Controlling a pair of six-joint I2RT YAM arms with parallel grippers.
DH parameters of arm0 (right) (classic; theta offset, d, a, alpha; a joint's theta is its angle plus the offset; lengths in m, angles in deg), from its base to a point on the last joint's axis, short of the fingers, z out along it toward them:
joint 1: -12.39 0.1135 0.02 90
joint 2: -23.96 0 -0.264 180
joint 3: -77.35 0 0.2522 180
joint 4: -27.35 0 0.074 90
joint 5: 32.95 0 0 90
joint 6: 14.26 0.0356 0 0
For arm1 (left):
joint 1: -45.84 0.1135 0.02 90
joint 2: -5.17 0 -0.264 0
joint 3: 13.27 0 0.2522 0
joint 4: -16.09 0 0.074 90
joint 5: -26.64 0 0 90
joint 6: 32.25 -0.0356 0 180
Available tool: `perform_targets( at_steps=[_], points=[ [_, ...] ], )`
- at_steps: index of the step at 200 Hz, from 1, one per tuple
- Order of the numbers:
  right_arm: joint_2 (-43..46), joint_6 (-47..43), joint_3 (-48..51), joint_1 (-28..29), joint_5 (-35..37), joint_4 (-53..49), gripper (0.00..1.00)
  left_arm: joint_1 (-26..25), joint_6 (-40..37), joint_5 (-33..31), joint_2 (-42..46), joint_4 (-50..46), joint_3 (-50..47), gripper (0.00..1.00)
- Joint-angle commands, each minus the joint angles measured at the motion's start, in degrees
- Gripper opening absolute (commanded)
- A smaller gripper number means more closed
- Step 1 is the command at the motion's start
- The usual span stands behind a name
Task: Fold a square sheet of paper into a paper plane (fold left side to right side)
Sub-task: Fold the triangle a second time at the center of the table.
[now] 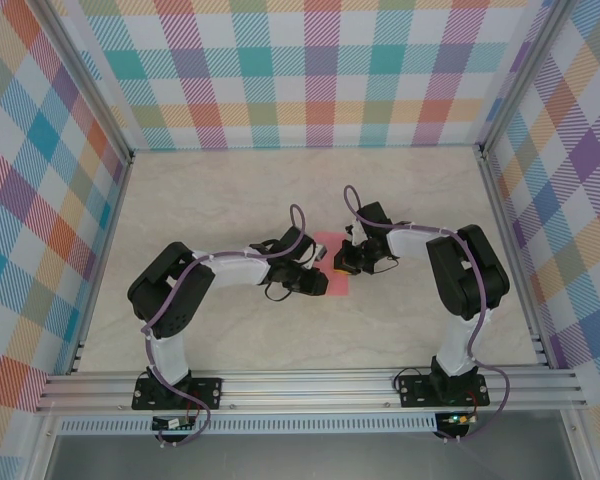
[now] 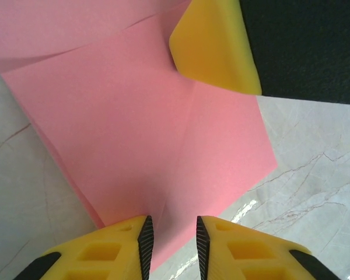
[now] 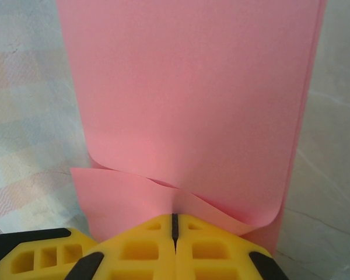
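Note:
The square sheet of paper (image 1: 329,246) is salmon pink and lies folded over on the marble table between both grippers. In the right wrist view its top layer (image 3: 192,93) curls up at the near edge, and the lower layer puckers into the jaw line of my right gripper (image 3: 175,219), which is shut on it. My left gripper (image 2: 172,224) hovers over the sheet's (image 2: 140,128) near corner with a narrow gap between its fingers and nothing pinched. A faint crease runs from that gap toward the right gripper's yellow fingertip (image 2: 216,46). From above, the left gripper (image 1: 310,277) and right gripper (image 1: 342,262) almost meet.
Bare marble tabletop (image 1: 210,200) surrounds the sheet. Checked walls (image 1: 310,70) close off the back and both sides, with aluminium rails (image 1: 310,385) along the near edge. Both arms bend inward toward the centre.

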Motion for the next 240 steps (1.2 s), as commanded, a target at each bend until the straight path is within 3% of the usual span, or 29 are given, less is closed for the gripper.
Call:
perform_targets(
  at_steps=[1,42,84,130,240],
  points=[
    [-1.2,-1.9,-0.8,0.3,2.3,-3.0,0.05,0.3,0.7,-2.8,0.3,-2.2,-2.4,0.26],
    [0.6,-2.6,-1.1,0.0,1.7,-2.8,0.04,0.3,1.2,-3.7,1.5,-2.3,-4.4,0.16],
    [5.5,-5.6,-1.9,0.2,-3.6,-3.5,0.0,0.3,2.2,-2.7,1.8,-0.3,-6.4,0.04],
    [4.7,-2.8,0.6,4.7,-5.1,-0.4,0.0,0.3,2.1,-3.0,2.1,-0.1,-6.6,0.03],
    [-0.9,-4.9,0.8,5.8,0.1,-1.1,0.0,0.3,3.0,-5.3,1.8,-2.0,-6.2,0.01]
  ],
)
